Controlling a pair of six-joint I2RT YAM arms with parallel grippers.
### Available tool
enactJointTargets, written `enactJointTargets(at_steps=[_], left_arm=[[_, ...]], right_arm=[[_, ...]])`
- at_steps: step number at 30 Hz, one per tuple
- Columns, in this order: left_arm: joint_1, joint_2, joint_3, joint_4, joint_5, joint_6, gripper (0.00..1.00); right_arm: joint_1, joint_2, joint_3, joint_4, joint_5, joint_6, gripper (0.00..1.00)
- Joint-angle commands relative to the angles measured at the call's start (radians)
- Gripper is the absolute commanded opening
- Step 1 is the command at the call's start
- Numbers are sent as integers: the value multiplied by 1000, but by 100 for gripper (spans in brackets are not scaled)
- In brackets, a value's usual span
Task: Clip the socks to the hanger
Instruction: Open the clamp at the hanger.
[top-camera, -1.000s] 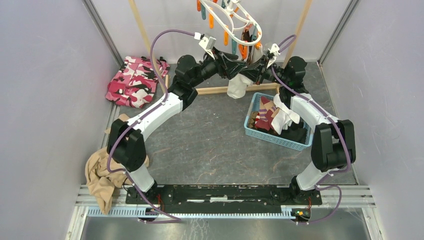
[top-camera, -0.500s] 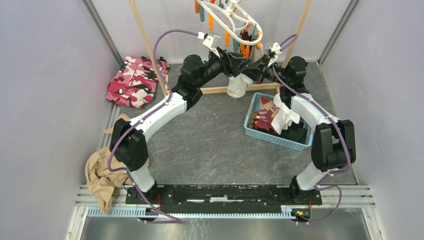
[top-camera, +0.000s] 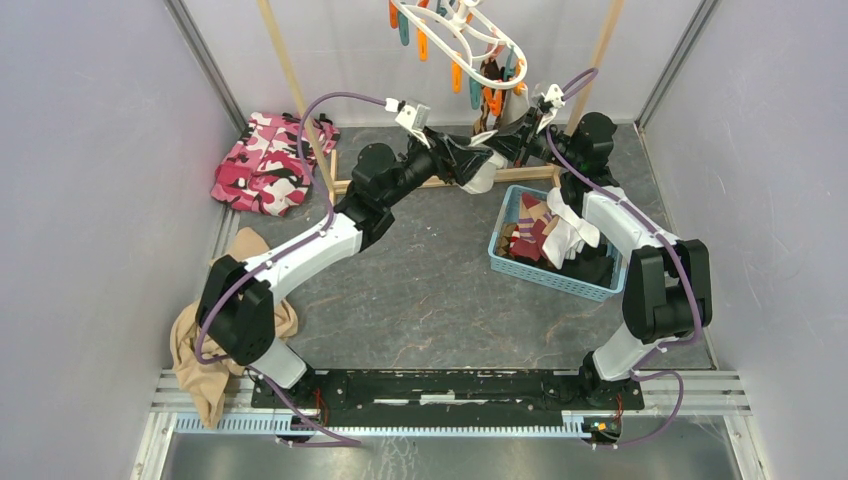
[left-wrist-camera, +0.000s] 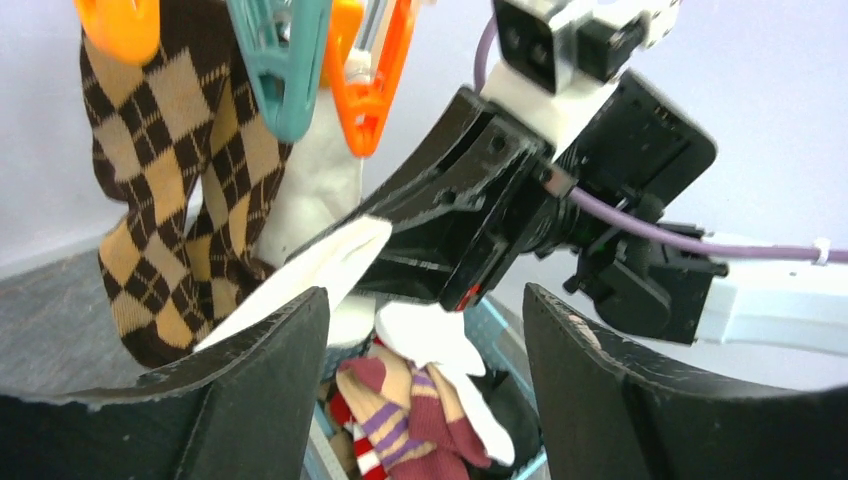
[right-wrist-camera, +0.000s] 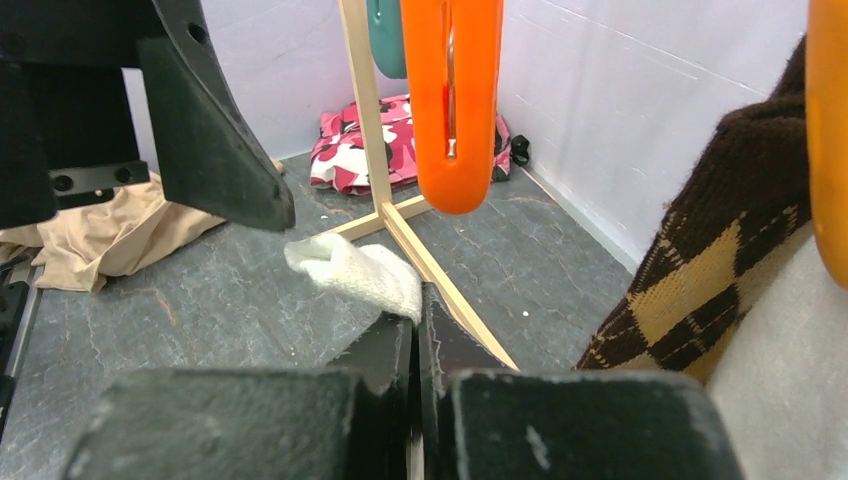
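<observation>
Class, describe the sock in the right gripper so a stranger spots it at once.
Find the white hanger at the back, with orange and teal pegs. Beneath it, the right gripper pinches one sock. It is plain white, unlike the brown argyle sock hanging beside it.

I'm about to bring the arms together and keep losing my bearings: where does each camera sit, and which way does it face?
Top: fixed above and behind the bases, looking down on the table; left arm and right arm show whole, reaching to the hanger.
Left wrist: on the left arm, facing the right gripper; the left gripper, open, frames it.
Right wrist: on the right arm, facing the pink cloth past its shut fingers.
Shared: both wrist views show the white sock pinched by the right gripper.
</observation>
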Motion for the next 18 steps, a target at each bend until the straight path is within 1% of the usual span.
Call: enactJointTargets(at_steps=[1,4,10,14,16,18], left_arm=[[-26,-33,38,105,-76,11,78],[-42,3,110,56,-120,26,80],[-75,74,235,-46,-211,33,79],[-97,111,290,-93,-285,53,74],[-100,127,318,-132,-329,53,70],[-100,137,333,-158,-352,58,67]], right_arm=[[-4,-1,13,38,24,15,0],[-6,-1,13,38,30,18,0],[-6,-1,13,35,36,18,0],[-8,3,17,35,37,18,0],[-9,4,17,35,37,20,0],[-10,5,18,37,37,23,0]])
